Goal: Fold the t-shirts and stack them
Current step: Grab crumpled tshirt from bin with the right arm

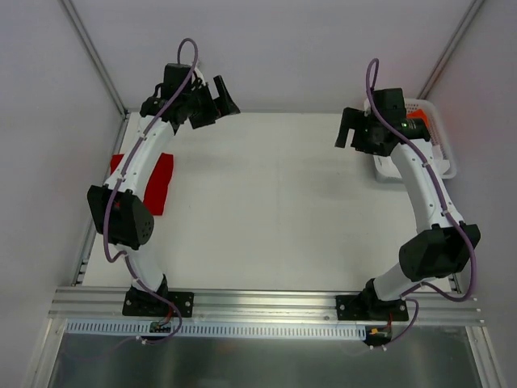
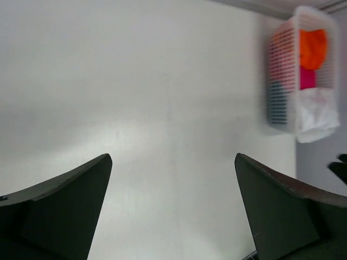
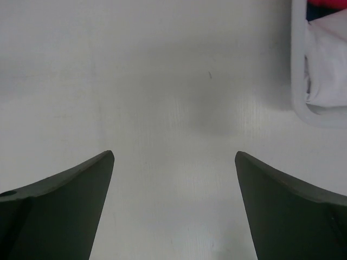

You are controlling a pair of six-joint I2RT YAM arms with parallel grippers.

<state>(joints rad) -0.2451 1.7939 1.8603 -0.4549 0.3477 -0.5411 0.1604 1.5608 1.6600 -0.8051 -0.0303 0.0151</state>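
On a white table (image 1: 266,194), two white arms rise from the near edge, each bent at the elbow and reaching toward the far side. The left arm (image 1: 144,153) leans along the left edge, and the right arm (image 1: 422,182) curves along the right. Just right of the right gripper (image 3: 173,154), its fingers spread and empty, sits a white basket (image 3: 297,54) holding the bunched white t-shirt (image 3: 328,70). The red t-shirt (image 1: 157,184) lies flat well in front of the left gripper (image 2: 173,157), nearer the near edge, under that arm. Those fingers also stand wide apart, holding nothing.
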